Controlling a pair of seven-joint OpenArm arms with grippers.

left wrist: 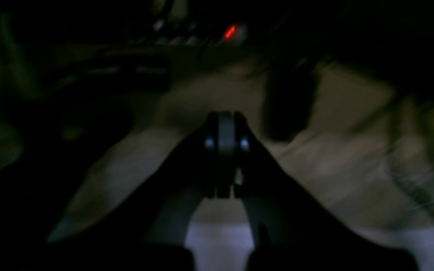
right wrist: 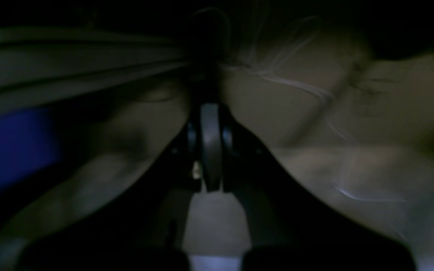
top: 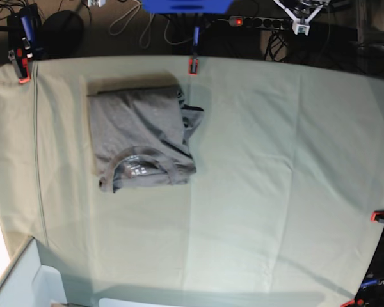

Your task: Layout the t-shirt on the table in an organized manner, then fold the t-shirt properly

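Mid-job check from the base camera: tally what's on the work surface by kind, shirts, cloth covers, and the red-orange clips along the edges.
T-shirt, dark grey, folded: 1
Table cloth cover, pale grey-green: 1
Red-orange clips on the edges: 4 that I can make out
Total: 6

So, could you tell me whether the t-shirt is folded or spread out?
Folded: the t-shirt lies as a compact rectangle, collar showing, one sleeve poking out.
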